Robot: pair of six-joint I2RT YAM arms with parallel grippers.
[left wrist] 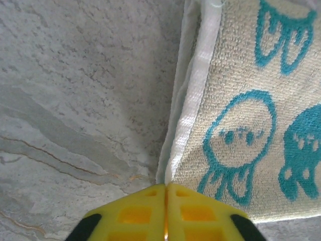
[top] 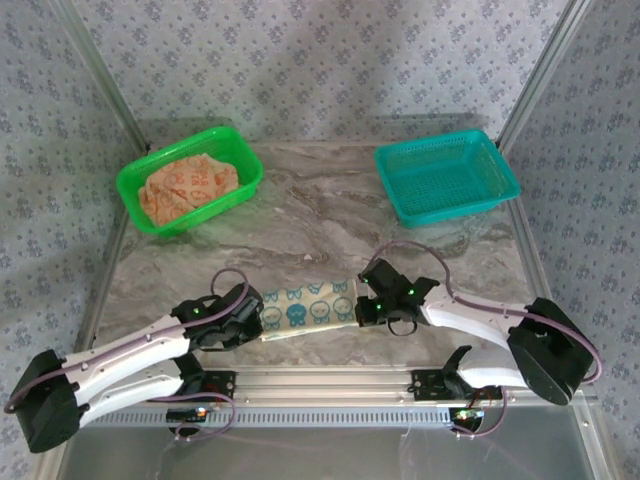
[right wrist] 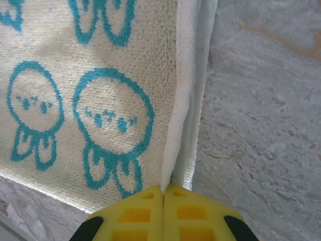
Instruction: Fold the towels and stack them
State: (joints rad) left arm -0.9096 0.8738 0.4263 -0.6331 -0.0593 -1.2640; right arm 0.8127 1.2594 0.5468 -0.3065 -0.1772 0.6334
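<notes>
Nothing legible out here: no words, labels, brand names or numbers anywhere. The cream towel carries only teal cartoon figures, drawings rather than letters. The orange towel, in the green basket up and to the left of the cream towel, shows pale markings too small to make out as any text.

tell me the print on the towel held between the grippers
Teal cartoon figures on a cream towel; best in right wrist view.
</notes>
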